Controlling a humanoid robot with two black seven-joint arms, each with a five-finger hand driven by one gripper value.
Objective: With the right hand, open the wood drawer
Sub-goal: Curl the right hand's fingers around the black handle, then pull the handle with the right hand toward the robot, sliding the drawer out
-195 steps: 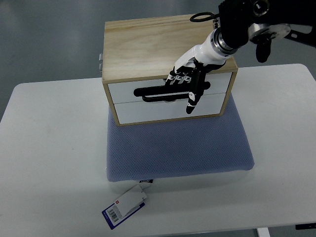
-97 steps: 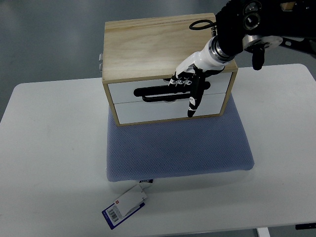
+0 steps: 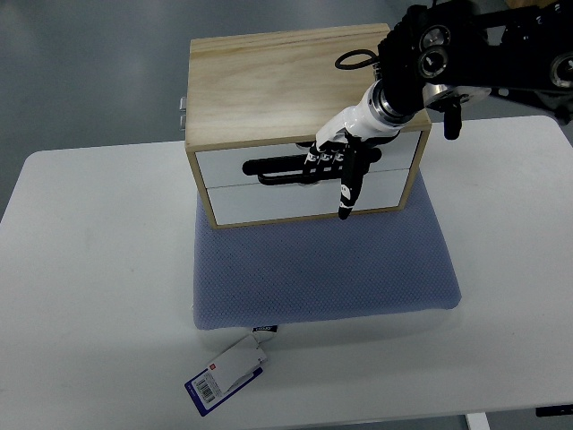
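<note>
My right hand [image 3: 338, 159] reaches in from the far right and curls its fingers over the black handle [image 3: 285, 167] of the upper drawer [image 3: 224, 165], one finger pointing down across the lower drawer [image 3: 269, 201]. The handle runs left to right, so the pull should come straight toward the near edge of the white table [image 3: 89, 287]. One wooden box [image 3: 269, 81] with two drawers sits on one blue cushion [image 3: 322, 260]; my left hand is out of view.
</note>
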